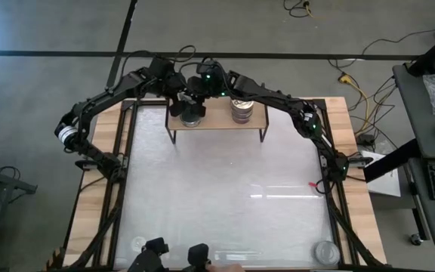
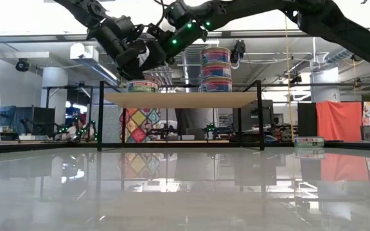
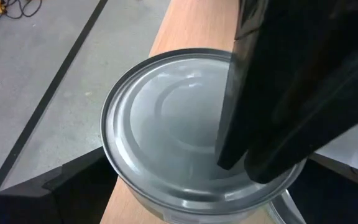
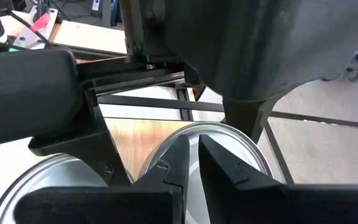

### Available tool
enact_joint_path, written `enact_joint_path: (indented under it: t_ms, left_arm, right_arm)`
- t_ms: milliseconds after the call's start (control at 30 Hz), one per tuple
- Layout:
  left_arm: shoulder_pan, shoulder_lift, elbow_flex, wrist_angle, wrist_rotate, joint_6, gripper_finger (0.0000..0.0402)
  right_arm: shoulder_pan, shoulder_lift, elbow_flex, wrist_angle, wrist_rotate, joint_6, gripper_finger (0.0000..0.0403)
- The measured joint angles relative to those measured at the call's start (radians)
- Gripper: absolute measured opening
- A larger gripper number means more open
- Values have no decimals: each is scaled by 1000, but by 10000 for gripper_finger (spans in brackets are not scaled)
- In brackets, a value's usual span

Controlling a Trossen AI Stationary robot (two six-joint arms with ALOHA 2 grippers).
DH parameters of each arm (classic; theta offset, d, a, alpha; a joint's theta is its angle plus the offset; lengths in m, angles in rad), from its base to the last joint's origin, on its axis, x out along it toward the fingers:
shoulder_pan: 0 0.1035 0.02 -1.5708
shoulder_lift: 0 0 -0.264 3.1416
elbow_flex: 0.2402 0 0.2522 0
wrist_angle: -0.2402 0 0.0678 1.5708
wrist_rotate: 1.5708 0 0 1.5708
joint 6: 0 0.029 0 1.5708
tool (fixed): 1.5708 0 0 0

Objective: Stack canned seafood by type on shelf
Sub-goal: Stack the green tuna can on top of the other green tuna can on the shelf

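Nearest, a lone round silver-lidded tin [image 1: 325,251] sits at the near right corner of the large white wood-rimmed tabletop [image 1: 225,189]. Farther back, the small light-wood shelf on thin black legs [image 2: 182,99] carries two short silver-grey-lidded tins [image 2: 142,86] on its left part and a stack of three tins [image 2: 216,69] to their right. Above the two left tins, the left gripper [image 1: 181,100] hangs with fingers spread wide, while the right gripper [image 4: 191,163], fingers pressed together and empty, hovers just beside it.
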Motion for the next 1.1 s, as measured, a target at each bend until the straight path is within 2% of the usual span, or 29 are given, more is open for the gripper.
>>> enact_joint_path:
  t_ms: [500, 633, 1100]
  left_arm:
    - [0, 0, 0, -1, -3, -33, 400]
    - [0, 0, 0, -2, -51, -56, 400]
    - [0, 0, 0, -8, -53, -72, 400]
  right_arm:
    - [0, 0, 0, -15, 1, 0, 28]
    - [0, 0, 0, -15, 1, 0, 28]
    - [0, 0, 0, -14, 1, -1, 28]
